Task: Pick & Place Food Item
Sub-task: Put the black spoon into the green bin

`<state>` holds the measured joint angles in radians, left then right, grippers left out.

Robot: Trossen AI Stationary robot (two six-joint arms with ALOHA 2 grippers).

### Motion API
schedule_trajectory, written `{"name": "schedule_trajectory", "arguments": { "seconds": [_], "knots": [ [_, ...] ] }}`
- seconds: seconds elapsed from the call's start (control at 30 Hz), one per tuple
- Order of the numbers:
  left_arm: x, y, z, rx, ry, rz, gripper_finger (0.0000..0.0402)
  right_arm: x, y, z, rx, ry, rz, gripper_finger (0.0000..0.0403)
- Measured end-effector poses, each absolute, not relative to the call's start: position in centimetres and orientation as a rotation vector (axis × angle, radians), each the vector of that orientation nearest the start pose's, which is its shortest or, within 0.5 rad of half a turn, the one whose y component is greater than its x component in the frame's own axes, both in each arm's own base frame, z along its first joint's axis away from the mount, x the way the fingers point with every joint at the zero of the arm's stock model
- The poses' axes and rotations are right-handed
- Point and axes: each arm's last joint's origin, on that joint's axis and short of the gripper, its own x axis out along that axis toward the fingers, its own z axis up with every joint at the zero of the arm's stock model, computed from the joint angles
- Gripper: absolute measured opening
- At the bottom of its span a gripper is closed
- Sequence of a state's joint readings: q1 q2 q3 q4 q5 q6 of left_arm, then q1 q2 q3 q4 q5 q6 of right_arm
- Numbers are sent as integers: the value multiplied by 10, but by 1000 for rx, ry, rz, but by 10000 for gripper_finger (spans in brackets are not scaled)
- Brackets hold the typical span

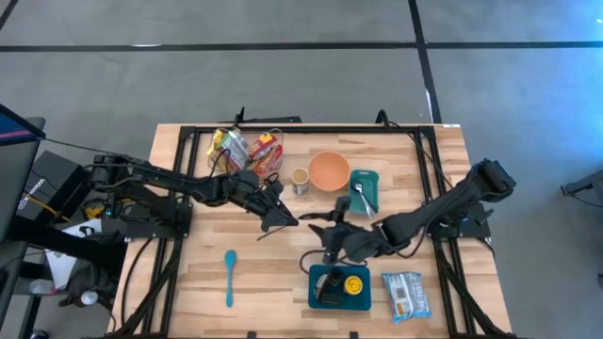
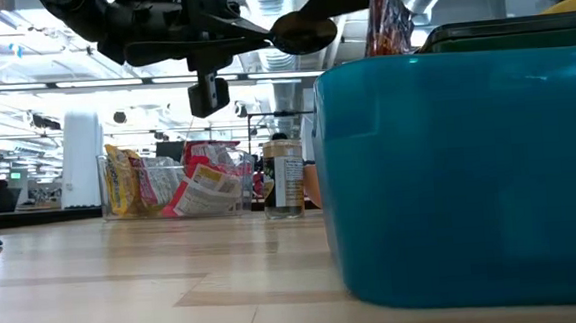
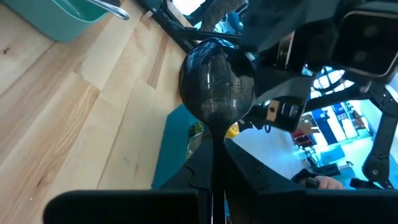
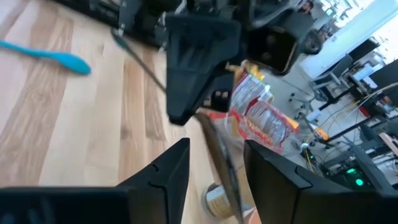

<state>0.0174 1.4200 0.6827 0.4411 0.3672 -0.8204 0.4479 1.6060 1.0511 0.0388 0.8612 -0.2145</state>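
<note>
My left gripper [image 1: 281, 215] hangs over the table's middle, shut on a black spoon [image 3: 217, 84]. The spoon's bowl [image 2: 300, 30] points toward my right arm. My right gripper [image 4: 217, 168] faces it from the right, open. Its two fingers [image 4: 168, 174] stand on either side of the spoon's bowl with a gap on each side. A clear bin of snack packets [image 1: 247, 151] stands at the far left, with a small can [image 1: 300, 181] beside it. Another packet [image 1: 405, 294] lies flat at the near right. My left gripper pinches the black spoon's handle [image 3: 214, 155] between its two fingers, a short way behind the bowl. The handle's free end [image 4: 121, 37] sticks out behind the gripper. The fingers lie along the handle, nearly level, coming from the table's left. The spoon is lifted clear of the table.
A teal container [image 1: 339, 287] holding a yellow thing stands near the front edge, below my right gripper. An orange bowl [image 1: 329, 170] and a teal tray with a metal spoon [image 1: 365, 188] are at the far middle. A blue spoon [image 1: 229, 278] lies at the near left.
</note>
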Motion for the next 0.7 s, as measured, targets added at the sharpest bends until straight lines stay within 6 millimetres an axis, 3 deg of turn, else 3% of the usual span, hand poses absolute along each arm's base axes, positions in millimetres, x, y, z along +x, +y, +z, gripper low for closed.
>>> {"name": "schedule_trajectory", "arguments": {
  "seconds": [0.27,0.7],
  "knots": [
    [293,-5,216,-874,429,-203,14,335,131,242,-549,536,-378,134],
    [293,-5,216,-873,431,-203,12,332,130,247,-520,552,-394,84]
  ]
}}
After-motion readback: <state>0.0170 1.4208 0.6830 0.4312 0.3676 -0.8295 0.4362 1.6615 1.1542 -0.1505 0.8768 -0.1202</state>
